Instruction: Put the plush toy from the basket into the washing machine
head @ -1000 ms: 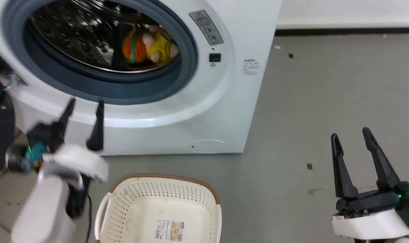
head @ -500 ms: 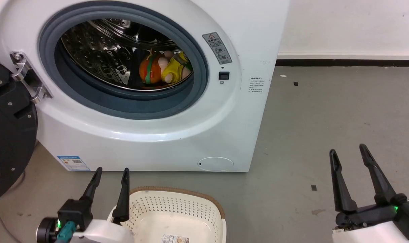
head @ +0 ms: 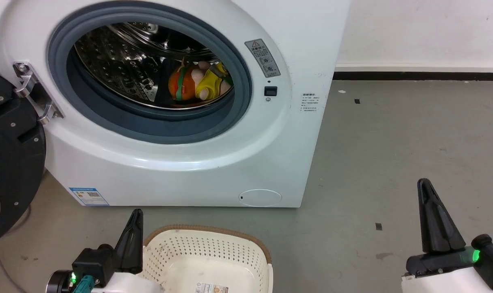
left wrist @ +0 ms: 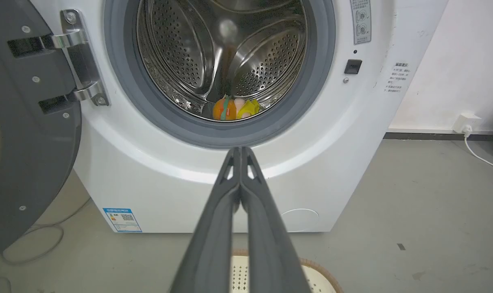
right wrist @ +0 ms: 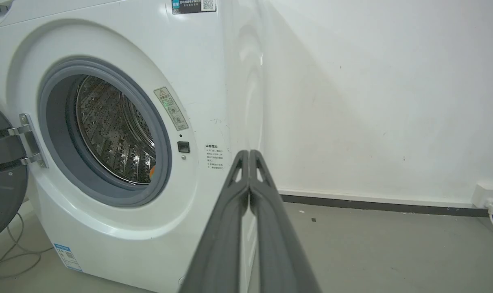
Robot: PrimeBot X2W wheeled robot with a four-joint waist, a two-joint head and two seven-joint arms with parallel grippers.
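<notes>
The plush toy [head: 195,83] lies inside the steel drum of the washing machine [head: 181,171], orange head to the left, yellow outfit to the right; it is small in the left wrist view too [left wrist: 235,110]. The cream basket [head: 208,260] stands on the floor before the washer, with a paper label on its bottom. My left gripper [head: 133,221] is shut with nothing in it, low beside the basket's left rim. My right gripper [head: 426,190] is shut on nothing at the lower right, above bare floor. Both wrist views show fingers pressed together [left wrist: 240,162] [right wrist: 248,162].
The black round door [head: 8,162] hangs open at the washer's left on a steel hinge [head: 31,91]. A cable lies on the floor by the door. A white wall with dark skirting [head: 417,75] runs behind, with a socket [right wrist: 488,193] low on it. Grey floor stretches right.
Both grippers have gone from open to shut with nothing between the fingers. A second ago the head camera was lower and the left arm was raised near the porthole; it has dropped.
</notes>
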